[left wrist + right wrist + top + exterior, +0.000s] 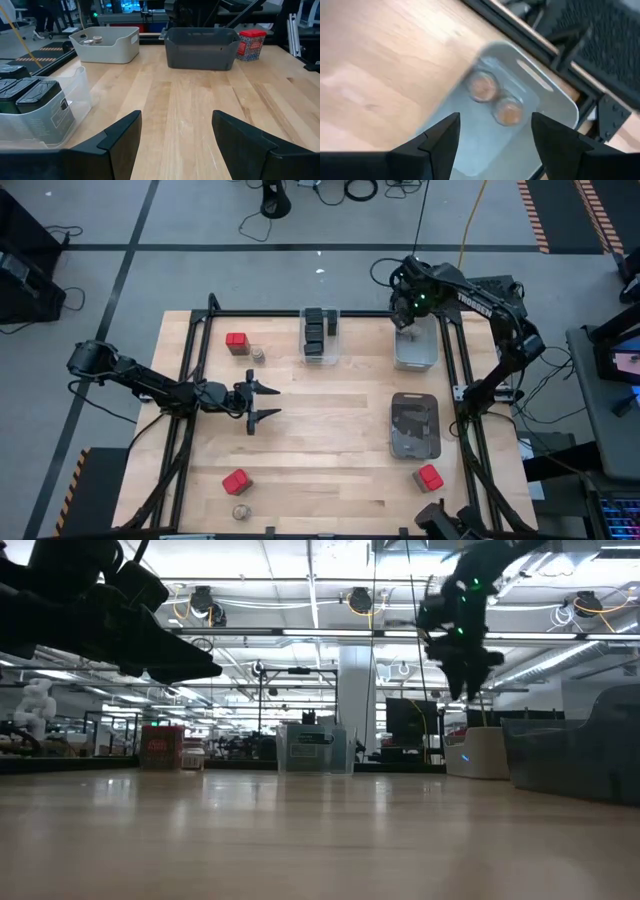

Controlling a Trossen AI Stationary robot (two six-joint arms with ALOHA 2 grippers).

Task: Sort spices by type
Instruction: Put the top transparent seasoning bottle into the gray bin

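My left gripper (268, 404) hangs open and empty over the table's middle left, and its wrist view (176, 120) shows bare wood between its fingers. My right gripper (406, 323) hangs open and empty above the white bin (416, 355) at the far right. Its wrist view (495, 120) looks down on two tan-topped jars (482, 86) (508, 112) standing on the bin's floor. Red tins stand on the table at the far left (237, 342), near left (237, 481) and near right (429, 477). A round jar stands beside the far-left tin (258, 353) and another near the front edge (241, 512).
A clear bin (320, 336) holding several dark tins (40, 102) stands at the far middle. A dark grey bin (415, 426) sits at the right, between the white bin and the near-right red tin. Black frame rails (190, 350) run along the table's left and right sides.
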